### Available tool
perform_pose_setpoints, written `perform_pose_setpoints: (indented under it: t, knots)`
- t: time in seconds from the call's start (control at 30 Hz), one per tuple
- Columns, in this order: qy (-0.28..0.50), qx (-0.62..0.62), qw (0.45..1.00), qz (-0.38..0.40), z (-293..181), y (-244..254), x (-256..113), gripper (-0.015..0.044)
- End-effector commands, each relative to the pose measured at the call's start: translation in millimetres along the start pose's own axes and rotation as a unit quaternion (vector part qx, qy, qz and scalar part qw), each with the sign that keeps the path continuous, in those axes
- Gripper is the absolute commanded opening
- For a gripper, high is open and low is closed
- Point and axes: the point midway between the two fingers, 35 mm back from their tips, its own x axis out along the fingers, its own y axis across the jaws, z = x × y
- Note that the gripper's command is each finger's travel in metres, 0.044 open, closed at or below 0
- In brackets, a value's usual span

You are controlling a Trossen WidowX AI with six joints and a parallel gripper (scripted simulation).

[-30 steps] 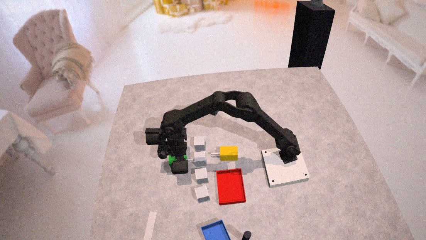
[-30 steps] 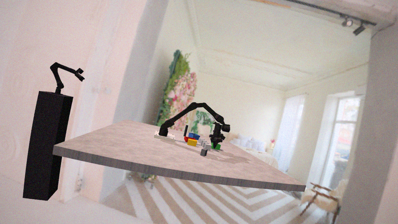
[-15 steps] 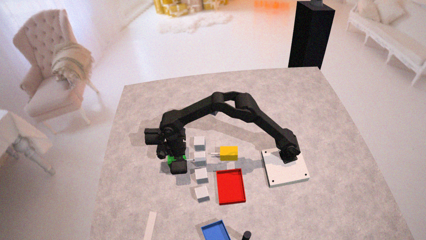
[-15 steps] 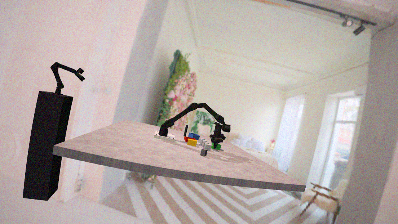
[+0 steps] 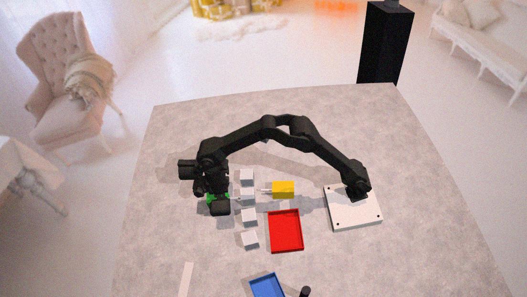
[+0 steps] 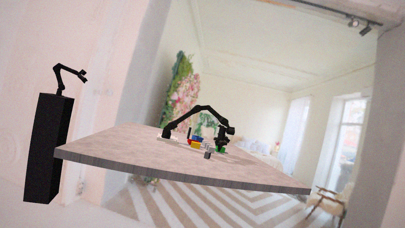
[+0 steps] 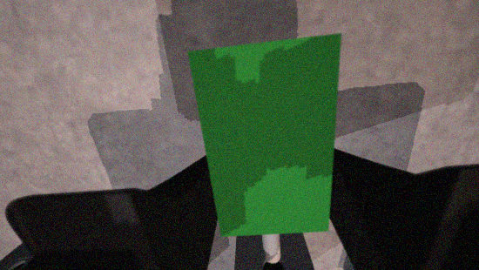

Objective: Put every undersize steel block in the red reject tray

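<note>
My gripper is shut on the handle of the green GO gauge. The gauge's pale pin points at the second block from the back. In the wrist view its tip shows at the dark hole's mouth, outside the hole; whether it touches is unclear. The other steel blocks in the row are the back block, the third block and the front block. The red reject tray is empty.
A yellow gauge lies right of the row. A blue tray and a black post stand near the front. A pale strip lies front left. A dark grey block sits behind the row.
</note>
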Motion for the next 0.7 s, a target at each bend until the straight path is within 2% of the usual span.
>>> perform_pose_setpoints:
  t: [0.0, 0.67]
  knots:
    - [-0.009, 0.003, 1.0, 0.0, 4.9, -0.1, -5.7, 0.0]
    - [-0.01, 0.003, 1.0, 0.0, 9.5, -0.2, -5.9, 0.0]
